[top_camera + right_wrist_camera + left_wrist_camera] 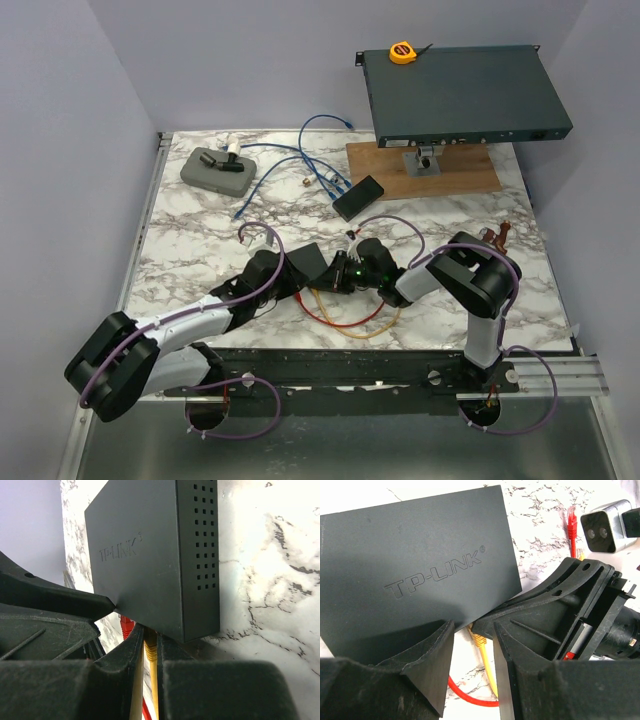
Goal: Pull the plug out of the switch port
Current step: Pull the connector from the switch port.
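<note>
right fingers [122,670] pinching yellow plug [150,651] under switch [145,555], seemingly seated, hidden from above

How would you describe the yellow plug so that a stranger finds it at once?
Find the small dark TP-LINK switch lying on the marble table. At one edge the right gripper pinches the yellow plug. Its neighbour is a red plug, not gripped.

- Switch [420,555] on tabletop [200,240], front centre; plug [150,650] in its near edge; cable loops [472,700] before it.
- Rack unit [460,90] over board [460,180], back right; tape measure [402,52] atop.
- Case [215,170] back left.
</note>
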Motion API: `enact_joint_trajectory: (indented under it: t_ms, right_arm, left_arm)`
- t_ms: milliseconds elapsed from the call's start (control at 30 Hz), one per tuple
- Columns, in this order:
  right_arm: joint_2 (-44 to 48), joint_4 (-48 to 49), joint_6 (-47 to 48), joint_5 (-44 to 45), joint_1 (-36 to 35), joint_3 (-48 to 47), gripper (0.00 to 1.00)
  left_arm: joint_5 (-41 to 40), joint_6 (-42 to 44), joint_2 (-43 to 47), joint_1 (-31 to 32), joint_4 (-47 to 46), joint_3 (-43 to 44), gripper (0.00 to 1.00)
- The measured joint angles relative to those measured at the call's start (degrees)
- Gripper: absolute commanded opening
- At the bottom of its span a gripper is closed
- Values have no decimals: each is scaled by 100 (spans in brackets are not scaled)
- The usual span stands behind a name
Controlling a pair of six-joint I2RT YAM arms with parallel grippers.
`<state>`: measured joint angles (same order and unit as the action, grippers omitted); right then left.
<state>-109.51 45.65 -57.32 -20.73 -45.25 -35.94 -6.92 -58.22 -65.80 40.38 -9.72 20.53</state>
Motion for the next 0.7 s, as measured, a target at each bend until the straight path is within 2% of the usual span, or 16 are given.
enact_joint_trajectory:
  t_ms: [700]
  right_arm:
    - [129,-339,518,-286,66,-50,1]
  left_arm:
    - [46,-76,-76,59,-310,-120,34]
